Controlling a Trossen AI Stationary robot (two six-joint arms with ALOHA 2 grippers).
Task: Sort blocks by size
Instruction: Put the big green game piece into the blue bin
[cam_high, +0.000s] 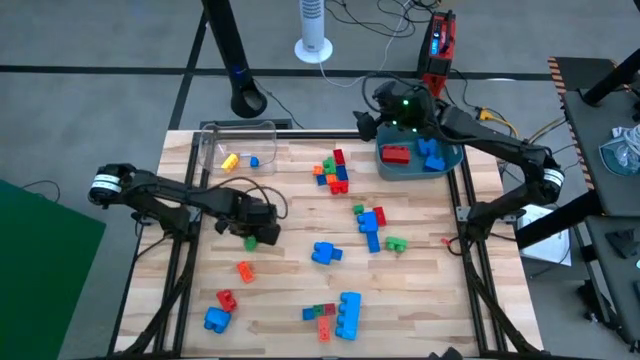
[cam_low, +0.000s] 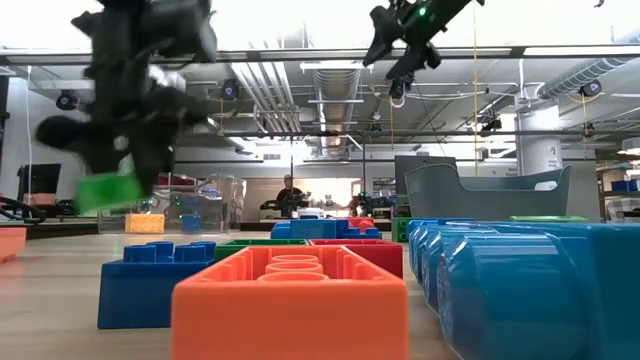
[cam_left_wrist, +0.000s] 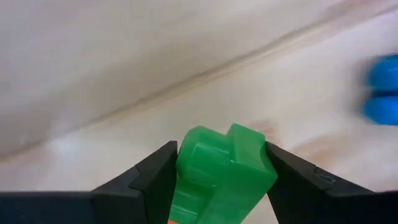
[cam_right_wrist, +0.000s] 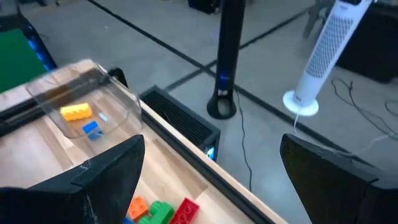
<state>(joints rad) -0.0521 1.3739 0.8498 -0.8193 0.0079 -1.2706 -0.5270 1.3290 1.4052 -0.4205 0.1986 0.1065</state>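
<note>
My left gripper (cam_high: 252, 232) is over the table's left middle, shut on a small green block (cam_left_wrist: 221, 168), which also shows in the low view as the green block (cam_low: 108, 190). My right gripper (cam_right_wrist: 211, 180) hangs open and empty at the far right, by the teal tub (cam_high: 452, 160). The tub holds a red block (cam_high: 396, 153) and a blue one (cam_high: 432, 157). A clear box (cam_high: 212, 138) at the far left holds a yellow brick (cam_high: 229, 161) and a tiny blue one (cam_high: 254, 161). Other blocks lie scattered on the table. My left gripper pinches the green block by two opposite sides (cam_left_wrist: 186, 163) between its two fingers (cam_left_wrist: 152, 177). The block's studded end sticks out past the fingertips. In the low view the block hangs below the gripper, clear of the table.
A mixed cluster (cam_high: 332, 172) lies far centre, and a blue, red and green group (cam_high: 372, 222) right of centre. A blue brick (cam_high: 326, 253) sits mid-table. Near the front lie an orange brick (cam_high: 244, 268), a red one (cam_high: 226, 298), a blue one (cam_high: 216, 319) and a long blue one (cam_high: 348, 314).
</note>
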